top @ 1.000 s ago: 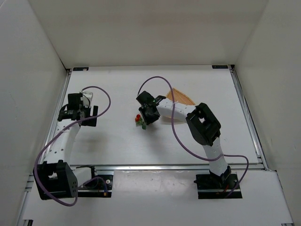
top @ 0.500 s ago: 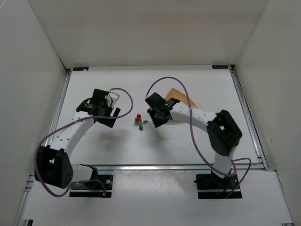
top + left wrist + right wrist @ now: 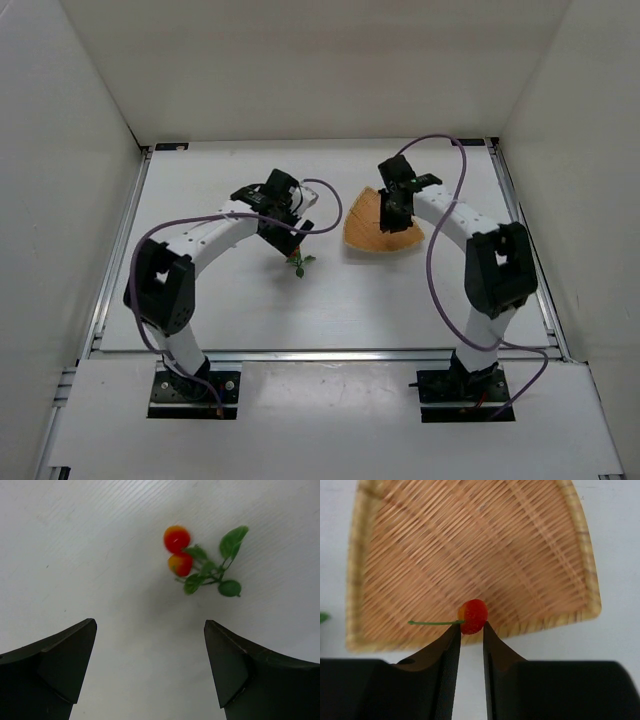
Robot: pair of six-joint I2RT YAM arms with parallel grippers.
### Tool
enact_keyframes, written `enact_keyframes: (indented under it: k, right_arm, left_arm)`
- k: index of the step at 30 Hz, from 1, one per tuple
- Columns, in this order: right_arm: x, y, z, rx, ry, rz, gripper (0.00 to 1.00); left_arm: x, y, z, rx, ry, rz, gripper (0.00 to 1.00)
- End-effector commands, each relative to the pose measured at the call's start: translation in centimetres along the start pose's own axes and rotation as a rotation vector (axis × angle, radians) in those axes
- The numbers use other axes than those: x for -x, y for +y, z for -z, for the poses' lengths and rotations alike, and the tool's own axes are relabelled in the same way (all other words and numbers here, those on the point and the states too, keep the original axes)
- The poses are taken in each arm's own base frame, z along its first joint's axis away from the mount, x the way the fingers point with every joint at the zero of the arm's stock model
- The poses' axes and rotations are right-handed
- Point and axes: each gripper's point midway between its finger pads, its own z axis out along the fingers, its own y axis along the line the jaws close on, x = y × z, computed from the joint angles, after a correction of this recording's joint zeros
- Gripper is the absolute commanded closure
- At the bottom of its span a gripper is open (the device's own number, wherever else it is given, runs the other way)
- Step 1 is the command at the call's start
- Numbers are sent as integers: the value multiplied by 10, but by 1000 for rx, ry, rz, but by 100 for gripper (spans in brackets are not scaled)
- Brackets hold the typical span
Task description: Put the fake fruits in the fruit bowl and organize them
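Right side: right gripper [image 3: 471, 628] has its jaws drawn almost together, pinching a single red berry [image 3: 474, 616] at the very fingertips. Thin green stem [image 3: 435, 623] sticks out sideways from the berry. Berry sits over the woven fruit bowl [image 3: 470, 545], just inside its near rim; cannot tell whether it touches the weave

Left side: left gripper [image 3: 150, 635] spread wide, nothing between the fingers. Just ahead of it, a sprig [image 3: 180, 564] lies flat on the white table [image 3: 230, 300]: two red-orange berries touching, several green leaves [image 3: 232, 540]. Sprig well apart from the bowl, to its left
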Motion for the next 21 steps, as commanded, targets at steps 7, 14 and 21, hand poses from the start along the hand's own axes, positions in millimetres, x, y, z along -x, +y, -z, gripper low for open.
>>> enact_keyframes:
  k: [7,14,21]
  right_arm:
    - [16,-8,-38,50,118,-105,32]
    - [27,-6,11,116,15,-138,25]
    - [39,-11,57,143,-97,-168,26]
  left_arm:
    - [24,-43,-37,-88,43,-58,0]
    - [20,-54,-65,-119,100,-70,0]
    - [5,-63,-77,-170,173,-95,47]
